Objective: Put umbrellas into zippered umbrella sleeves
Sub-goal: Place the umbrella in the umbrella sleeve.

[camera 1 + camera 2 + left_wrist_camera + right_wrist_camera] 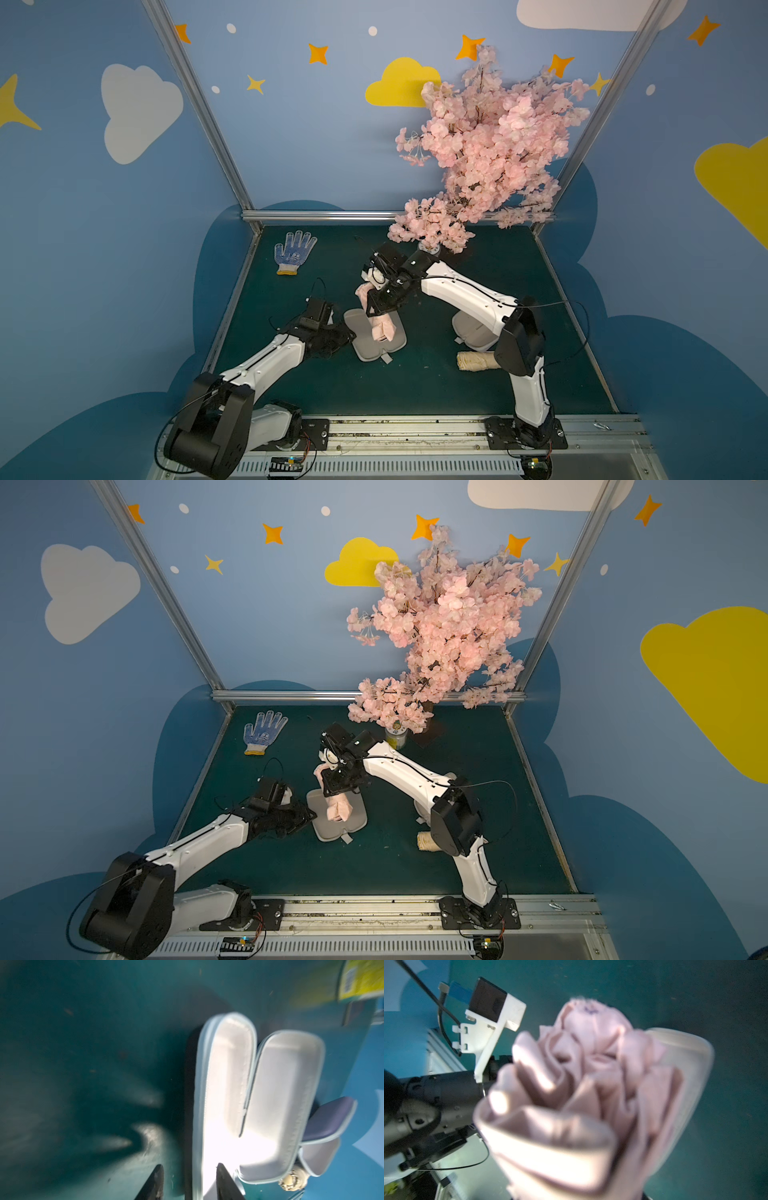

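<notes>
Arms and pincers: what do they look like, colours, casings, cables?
Both the left arm and right arm have smooth white shells on the links, bulky rounded black joint housings and black base plates. Thin black cables loop loosely along them. The left pincer has flat, tapering black fingers; the right pincer is black too. A white bracket with a black camera box sits on the left wrist.

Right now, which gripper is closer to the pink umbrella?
Right. The right gripper grips the pink umbrella, tilted over the open case. The left gripper sits open at that case's edge, beside the umbrella, not touching it.
</notes>
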Tool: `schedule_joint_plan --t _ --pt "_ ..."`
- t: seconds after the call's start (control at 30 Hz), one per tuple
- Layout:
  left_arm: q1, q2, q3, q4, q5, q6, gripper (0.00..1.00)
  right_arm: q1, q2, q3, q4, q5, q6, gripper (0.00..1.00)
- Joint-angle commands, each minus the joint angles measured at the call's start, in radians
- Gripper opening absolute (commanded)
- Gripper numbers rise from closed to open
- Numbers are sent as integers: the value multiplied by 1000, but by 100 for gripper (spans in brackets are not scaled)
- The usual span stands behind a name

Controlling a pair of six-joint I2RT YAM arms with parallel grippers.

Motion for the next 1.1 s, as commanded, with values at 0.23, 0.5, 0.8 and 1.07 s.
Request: schedule_joint_plan --t 0.23,0.5,0.8,1.07 --pt "48 -78 -63 -84 -51 -50 36 32 133 -30 121 -136 108 21" --pt "48 -26 -62 -42 15 -30 35 28 223 -10 170 -162 138 20" --pt "48 -35 -71 -36 10 -28 35 38 249 -52 120 -64 105 52" --pt "52 -44 -73 -18 9 -45 42 42 155 13 -28 32 62 73"
